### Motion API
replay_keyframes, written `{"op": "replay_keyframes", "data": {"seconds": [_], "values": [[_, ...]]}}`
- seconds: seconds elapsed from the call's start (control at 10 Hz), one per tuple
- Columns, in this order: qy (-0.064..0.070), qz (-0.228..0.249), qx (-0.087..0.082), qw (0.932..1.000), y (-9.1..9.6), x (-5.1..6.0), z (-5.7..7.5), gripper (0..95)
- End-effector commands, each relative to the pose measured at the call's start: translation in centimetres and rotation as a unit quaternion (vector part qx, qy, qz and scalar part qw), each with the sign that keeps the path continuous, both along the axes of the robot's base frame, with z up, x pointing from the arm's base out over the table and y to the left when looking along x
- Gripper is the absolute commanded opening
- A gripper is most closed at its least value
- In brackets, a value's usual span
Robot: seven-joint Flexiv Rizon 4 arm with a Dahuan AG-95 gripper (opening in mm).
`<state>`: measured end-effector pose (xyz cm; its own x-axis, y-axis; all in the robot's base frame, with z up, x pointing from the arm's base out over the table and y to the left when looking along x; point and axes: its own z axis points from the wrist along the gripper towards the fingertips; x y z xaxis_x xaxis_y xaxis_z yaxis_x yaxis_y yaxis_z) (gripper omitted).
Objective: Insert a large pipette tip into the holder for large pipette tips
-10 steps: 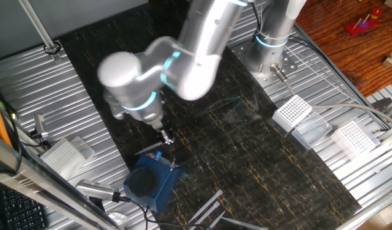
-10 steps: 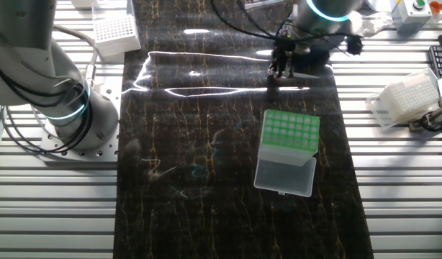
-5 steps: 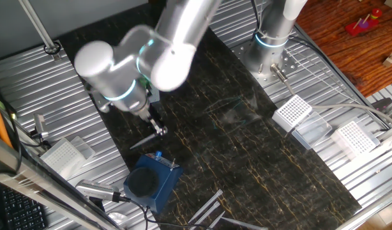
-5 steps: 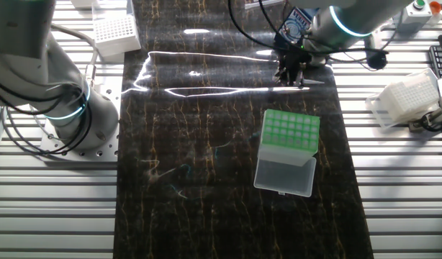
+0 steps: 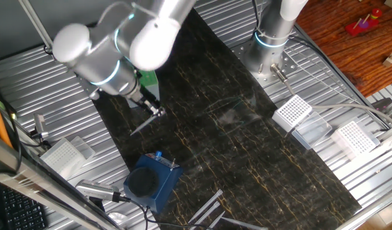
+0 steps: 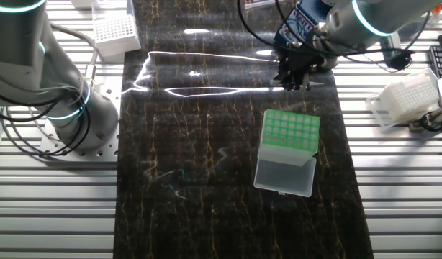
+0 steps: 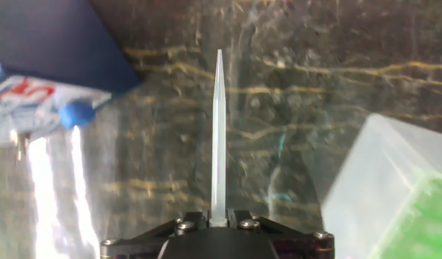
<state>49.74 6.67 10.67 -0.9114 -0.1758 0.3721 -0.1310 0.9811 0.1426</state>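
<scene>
Dark marbled mat (image 6: 206, 144); gripper (image 7: 218, 216) clamps large pipette tip (image 7: 218, 137). Risk: slanted tip misses green-topped holder (image 6: 289, 151) holes.

Light was bright and even in both fixed views, with long white streaks of glare lying across the glossy dark table mat (image 6: 206, 144) near its far end. In the hand view the large pipette tip (image 7: 218, 137) stood fairly sharp, while the dark blue block (image 7: 55, 43) and the holder for large pipette tips (image 7: 394, 194) were soft and out of focus. A washed-out glare patch showed at lower left there.
</scene>
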Motion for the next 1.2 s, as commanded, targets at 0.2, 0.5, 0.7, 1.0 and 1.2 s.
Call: {"op": "replay_keyframes", "data": {"seconds": [0.2,0.5,0.7,1.0,1.2], "values": [[-0.077,0.01,-0.04,0.9962,-0.6,-1.4,2.9,0.0],[-0.074,0.019,-0.038,0.9963,-2.0,-2.1,4.5,0.0],[-0.051,0.028,-0.028,0.9979,-3.5,-3.2,5.5,0.0],[0.007,0.028,0.008,0.9995,-5.0,-4.3,6.6,0.0],[0.047,0.026,0.019,0.9984,-5.4,-4.6,7.2,0.0]]}}
